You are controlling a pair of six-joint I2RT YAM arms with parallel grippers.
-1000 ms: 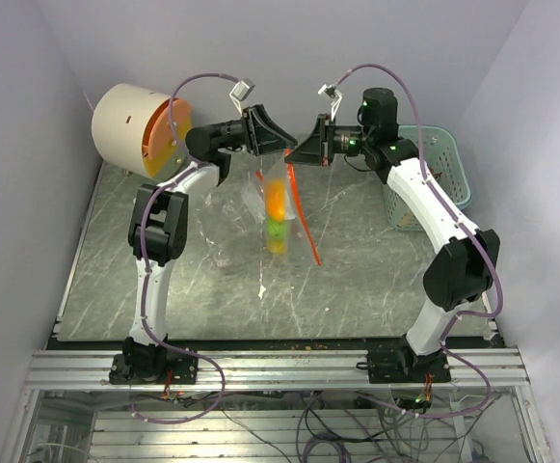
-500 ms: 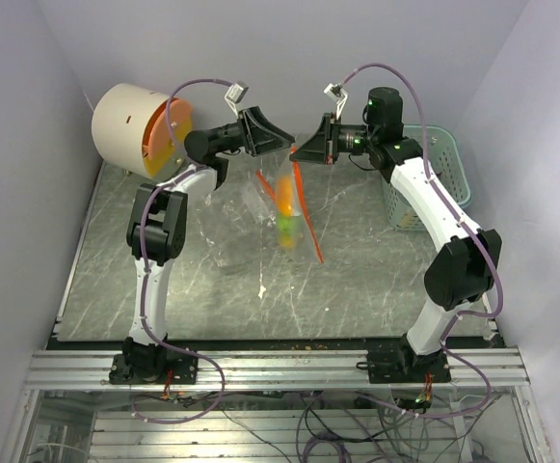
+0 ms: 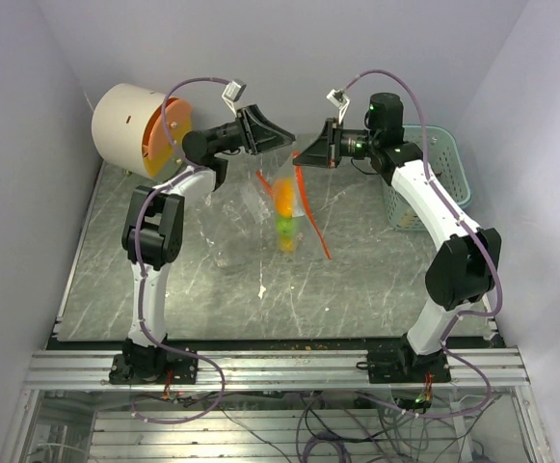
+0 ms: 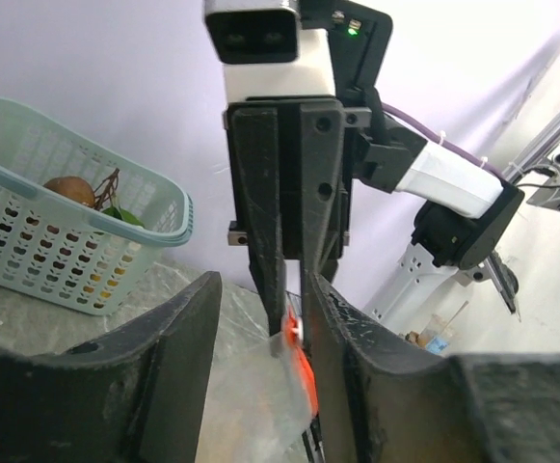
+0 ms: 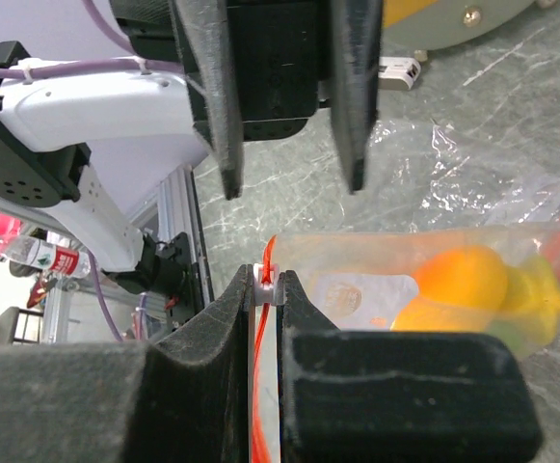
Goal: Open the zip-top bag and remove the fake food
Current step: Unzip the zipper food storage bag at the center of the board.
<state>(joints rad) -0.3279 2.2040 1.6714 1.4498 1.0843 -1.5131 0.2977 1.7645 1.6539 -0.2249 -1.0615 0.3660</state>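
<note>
The clear zip-top bag hangs in the air between both raised grippers. Inside it sits the fake food, an orange piece above green ones, also seen in the right wrist view. My right gripper is shut on the bag's white slider at the end of the red-orange zip strip. My left gripper faces it, jaws apart. The bag's top corner lies just beyond the left fingertips, unclamped.
A pale teal basket stands at the back right with a brown piece and green leaves in it. A large tan and orange cylinder sits at the back left. The grey table lies below the bag.
The hanging bag has swung a little to the right and its loose zip strip trails further right. The right gripper has shifted slightly right; both grippers stay raised.
</note>
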